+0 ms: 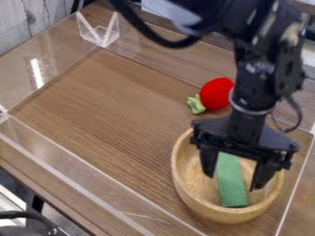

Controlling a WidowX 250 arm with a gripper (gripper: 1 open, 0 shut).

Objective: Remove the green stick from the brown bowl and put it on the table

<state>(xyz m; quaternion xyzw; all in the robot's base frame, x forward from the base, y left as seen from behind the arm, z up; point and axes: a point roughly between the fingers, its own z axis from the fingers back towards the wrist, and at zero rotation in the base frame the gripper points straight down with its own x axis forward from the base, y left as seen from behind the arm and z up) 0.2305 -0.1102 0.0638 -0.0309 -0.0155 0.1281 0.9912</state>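
The green stick (234, 182) lies slanted inside the brown bowl (187, 185) at the near right of the table (110, 111). My gripper (233, 169) hangs straight above the bowl, open, with one black finger on each side of the stick's upper end. Nothing is held between the fingers. The stick's upper end is partly hidden by the gripper body.
A red round toy (218, 90) with a small green stem (196, 103) sits just behind the bowl. Clear acrylic walls (50, 64) ring the tabletop, with a clear bracket (96, 33) at the far left corner. Bare wood lies left of the bowl.
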